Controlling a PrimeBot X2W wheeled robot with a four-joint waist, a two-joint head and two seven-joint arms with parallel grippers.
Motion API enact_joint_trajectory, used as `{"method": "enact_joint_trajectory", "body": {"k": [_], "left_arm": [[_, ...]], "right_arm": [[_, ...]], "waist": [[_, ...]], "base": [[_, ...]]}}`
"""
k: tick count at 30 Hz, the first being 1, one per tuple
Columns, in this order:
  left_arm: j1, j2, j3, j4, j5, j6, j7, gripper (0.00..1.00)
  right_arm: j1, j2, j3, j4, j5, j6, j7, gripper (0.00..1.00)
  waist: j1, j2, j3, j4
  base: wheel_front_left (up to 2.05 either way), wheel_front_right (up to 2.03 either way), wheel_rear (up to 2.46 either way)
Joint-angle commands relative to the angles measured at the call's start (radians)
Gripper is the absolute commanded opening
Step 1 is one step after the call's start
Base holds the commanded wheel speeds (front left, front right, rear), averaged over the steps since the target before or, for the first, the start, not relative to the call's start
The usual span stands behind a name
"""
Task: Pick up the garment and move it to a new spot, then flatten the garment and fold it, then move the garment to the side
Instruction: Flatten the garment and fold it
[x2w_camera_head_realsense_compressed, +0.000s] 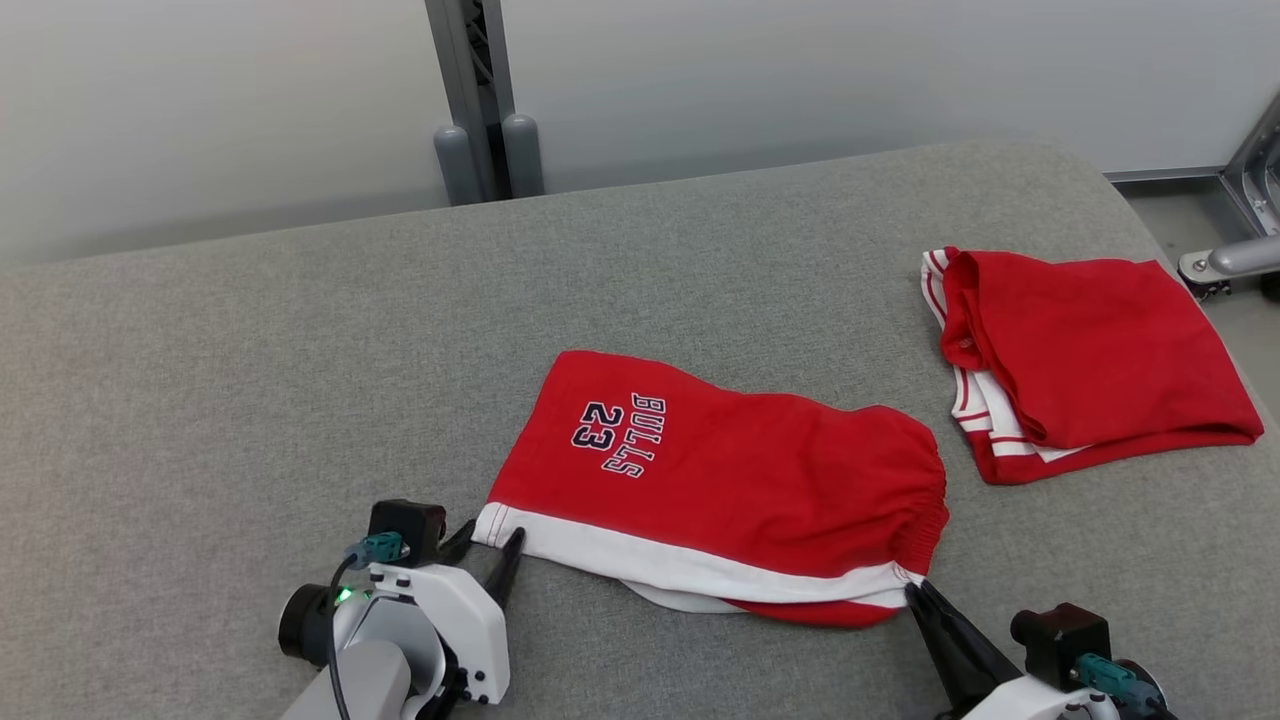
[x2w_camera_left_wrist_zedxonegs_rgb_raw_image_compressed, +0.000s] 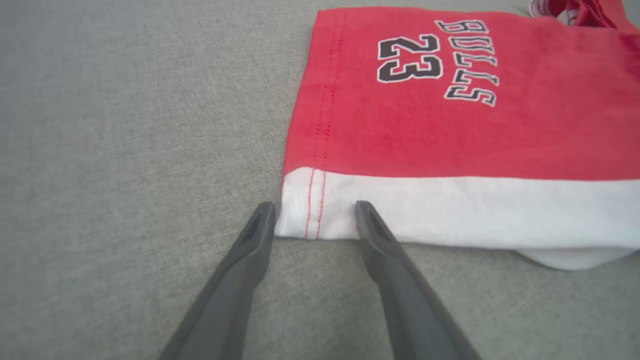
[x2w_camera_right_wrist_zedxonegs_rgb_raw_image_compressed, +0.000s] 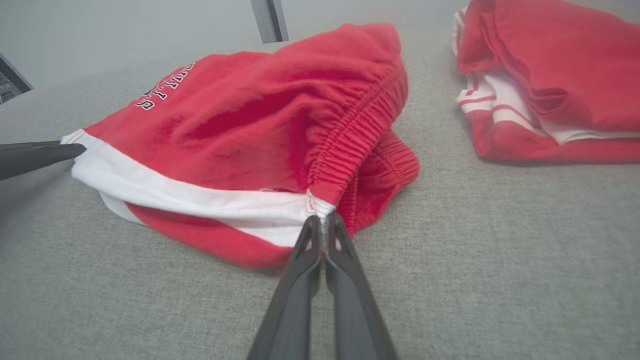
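Where the grey surface (x2w_camera_head_realsense_compressed: 250, 380) runs from its far edge down toward the robot, the shorts (x2w_camera_head_realsense_compressed: 720, 470) lie across its near middle, red side up. Their "BULLS 23" print is toward the left end and the gathered waistband toward the right. A white band runs along their near side, with a second layer of white and red showing from under it. In the right wrist view the shorts (x2w_camera_right_wrist_zedxonegs_rgb_raw_image_compressed: 250, 130) bulge up rather than lie flat, and the waistband is bunched. A second garment (x2w_camera_head_realsense_compressed: 1090, 340), also red with white stripes, lies folded close to the surface's right edge, apart from the shorts. The left gripper (x2w_camera_head_realsense_compressed: 487, 545) is at the shorts' near left corner. Seen from the left wrist, its fingers (x2w_camera_left_wrist_zedxonegs_rgb_raw_image_compressed: 314, 210) stand well apart, one on either side of the white hem corner of the shorts (x2w_camera_left_wrist_zedxonegs_rgb_raw_image_compressed: 450, 140). Their tips are level with the cloth's edge and nothing is pinched between them. The right gripper (x2w_camera_head_realsense_compressed: 915, 592) is at the near right corner, where its fingers (x2w_camera_right_wrist_zedxonegs_rgb_raw_image_compressed: 322, 225) are pressed together on the white tip at the end of the waistband.
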Motion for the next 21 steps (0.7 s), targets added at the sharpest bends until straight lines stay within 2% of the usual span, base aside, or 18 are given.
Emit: {"method": "enact_joint_trajectory", "body": {"k": [1, 12, 15, 21], "left_arm": [[-0.003, 0.003, -0.009, 0.007, -0.016, -0.001, 0.002, 0.0], [0.0, 0.003, -0.071, -0.013, -0.104, -0.001, -0.014, 0.0], [0.019, 0.003, -0.103, -0.06, -0.158, -0.001, -0.003, 0.0], [0.025, 0.038, -0.106, -0.168, -0.276, -0.001, -0.02, 0.0]], "right_arm": [[-0.014, -0.003, 0.001, -0.002, -0.002, 0.0, 0.0, 0.0], [-0.015, -0.012, 0.003, -0.009, 0.028, 0.0, 0.0, 0.0], [-0.027, -0.034, 0.018, -0.022, 0.046, 0.0, 0.0, 0.0], [-0.071, -0.096, 0.046, -0.069, 0.098, 0.0, 0.0, 0.0]], "waist": [[0.0, 0.0, 0.001, 0.001], [0.0, 0.0, -0.022, 0.018], [0.0, 0.0, -0.044, 0.029], [0.0, 0.0, -0.086, 0.05]], "base": [[0.0, 0.0, 0.0], [0.0, 0.0, 0.0], [0.0, 0.0, 0.0], [0.0, 0.0, 0.0]]}}
